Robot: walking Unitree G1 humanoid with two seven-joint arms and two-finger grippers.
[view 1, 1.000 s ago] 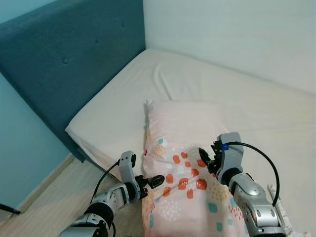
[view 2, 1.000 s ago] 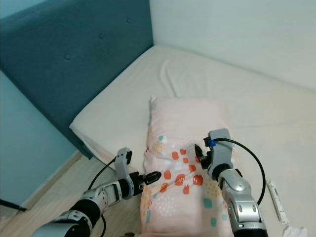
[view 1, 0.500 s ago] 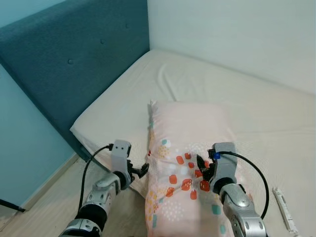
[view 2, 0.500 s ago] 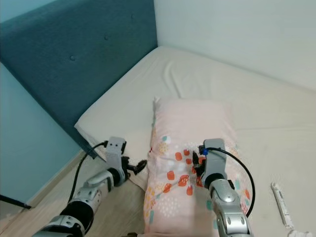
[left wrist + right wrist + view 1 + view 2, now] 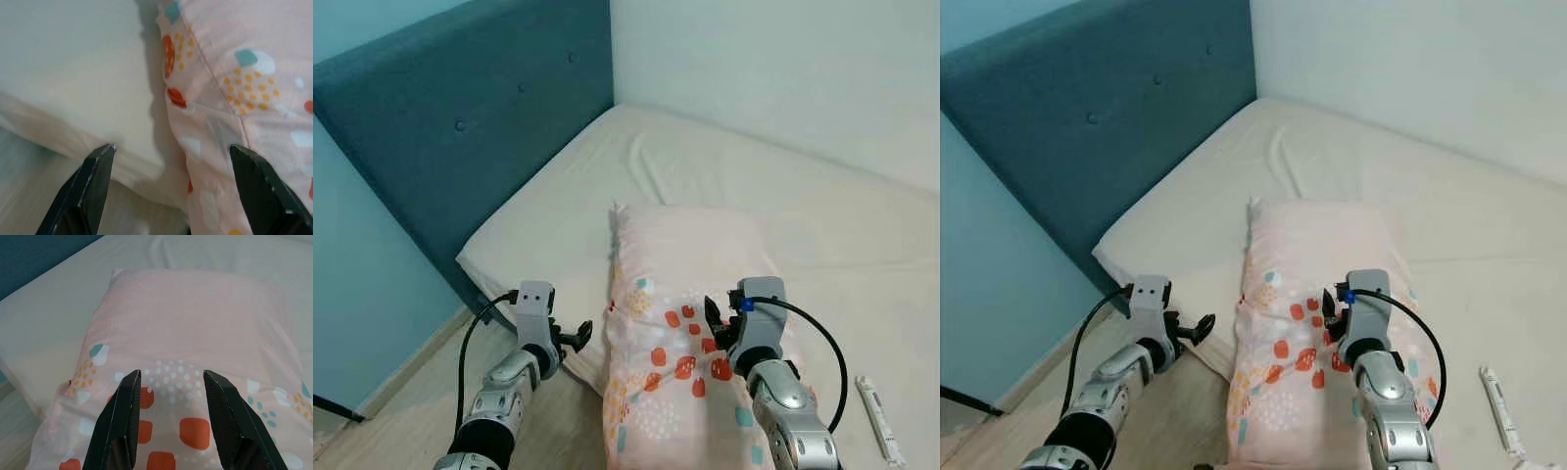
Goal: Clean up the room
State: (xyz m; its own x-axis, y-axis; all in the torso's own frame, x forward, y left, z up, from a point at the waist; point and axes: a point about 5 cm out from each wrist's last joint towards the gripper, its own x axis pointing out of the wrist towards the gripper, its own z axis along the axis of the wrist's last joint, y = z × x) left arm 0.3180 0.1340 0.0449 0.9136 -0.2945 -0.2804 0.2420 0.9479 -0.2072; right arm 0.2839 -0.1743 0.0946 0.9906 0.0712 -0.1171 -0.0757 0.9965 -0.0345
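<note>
While the pillow (image 5: 690,323) lay lengthwise on the mattress (image 5: 724,186), its patterned near end hanging past the bed's edge, both grippers stood off it with nothing in hand. The left gripper (image 5: 570,338) hovered just beside the pillow's left seam near the mattress corner, fingers spread wide in its wrist view. The right gripper (image 5: 717,318) hung low over the orange-spotted part, fingers likewise parted and apart from the cloth. By the look of it, the step in hand was setting the pillow on the bed, with the release made; the next move probably called for pushing or re-gripping it toward the blue headboard (image 5: 440,137), since the near end overhung. A small white tube (image 5: 881,433) lay on the mattress well to the right (perhaps another item to tidy). Compared with a second earlier, the left gripper had drawn back from the pillow's edge.
</note>
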